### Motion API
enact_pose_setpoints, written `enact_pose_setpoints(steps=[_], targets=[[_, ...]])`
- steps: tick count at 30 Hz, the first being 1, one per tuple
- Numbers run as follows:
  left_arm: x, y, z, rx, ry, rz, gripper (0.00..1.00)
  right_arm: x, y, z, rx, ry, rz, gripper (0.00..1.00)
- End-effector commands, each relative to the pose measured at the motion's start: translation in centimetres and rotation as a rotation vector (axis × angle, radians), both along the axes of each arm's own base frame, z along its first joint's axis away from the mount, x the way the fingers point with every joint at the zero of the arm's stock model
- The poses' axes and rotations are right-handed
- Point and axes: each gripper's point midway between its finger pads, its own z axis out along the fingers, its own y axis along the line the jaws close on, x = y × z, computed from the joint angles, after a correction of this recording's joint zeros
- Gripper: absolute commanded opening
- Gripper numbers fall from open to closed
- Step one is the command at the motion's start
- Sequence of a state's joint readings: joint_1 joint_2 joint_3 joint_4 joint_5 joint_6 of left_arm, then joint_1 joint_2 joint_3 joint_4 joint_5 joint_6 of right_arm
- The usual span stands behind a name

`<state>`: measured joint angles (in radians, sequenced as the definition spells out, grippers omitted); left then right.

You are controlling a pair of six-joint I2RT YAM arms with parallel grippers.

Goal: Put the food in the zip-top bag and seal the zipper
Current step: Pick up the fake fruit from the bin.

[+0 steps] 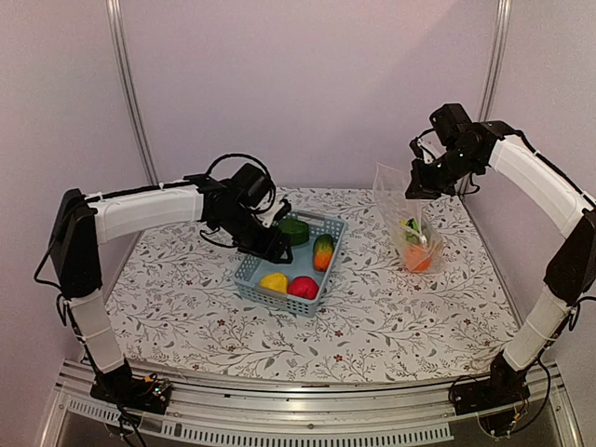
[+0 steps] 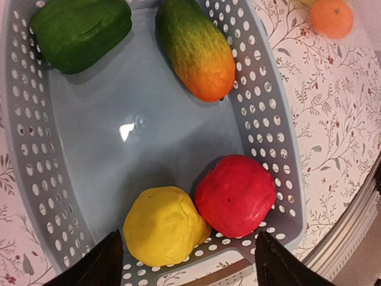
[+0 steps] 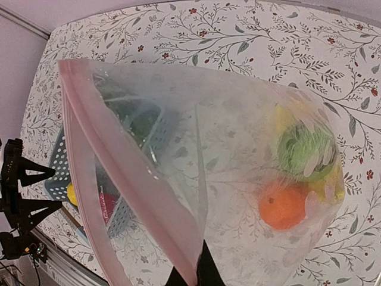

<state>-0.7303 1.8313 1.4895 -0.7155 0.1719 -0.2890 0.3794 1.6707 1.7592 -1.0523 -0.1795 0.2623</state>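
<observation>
My left gripper [image 1: 277, 250] hangs open over the near end of the blue-grey basket [image 1: 250, 270], its fingers [image 2: 106, 262] straddling a yellow fruit [image 2: 164, 226] and a red apple [image 2: 238, 193] without touching them. A green pepper [image 2: 80, 30] and a green-orange mango [image 2: 196, 47] lie at the basket's far end. My right gripper [image 1: 421, 186] is shut on the mouth edge of the zip-top bag [image 1: 399, 200], holding it up at the right. The bag's pink zipper [image 3: 125, 173] gapes open. Inside sit an orange [image 3: 283, 205], a green melon [image 3: 306, 149] and something yellow.
The basket [image 2: 149, 131] stands mid-table on the floral cloth [image 1: 372, 317]. The table's near metal rail [image 1: 307, 391] and the rear wall posts bound the space. The hanging bag's bottom rests on the cloth at the right.
</observation>
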Motion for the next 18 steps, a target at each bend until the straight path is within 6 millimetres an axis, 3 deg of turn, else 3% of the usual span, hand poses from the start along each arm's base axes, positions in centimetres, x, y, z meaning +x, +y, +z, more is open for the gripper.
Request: enact_pose_setpoints(steps=[1,8,10,18], targets=[[-1.9,-0.3,-2.6,0.065,0.055,-0.089,0.75,0.1,0.5,-0.7,0.011,0.018,0.010,0.00],[-2.6,0.3,-4.5,0.142,0.079,-0.107,0.78,-0.1,0.6,-0.8,0.021,0.025,0.009,0.00],[-2.6,0.4,-4.8,0.159,0.077,-0.107,0.98,-0.3,0.6,-1.0,0.025,0.029,0.008,0.00],[-2.5,0.7,-6.1,0.206,0.097,-0.104,0.99,-0.9,0.6,-1.2,0.036,0.036,0.005,0.00]])
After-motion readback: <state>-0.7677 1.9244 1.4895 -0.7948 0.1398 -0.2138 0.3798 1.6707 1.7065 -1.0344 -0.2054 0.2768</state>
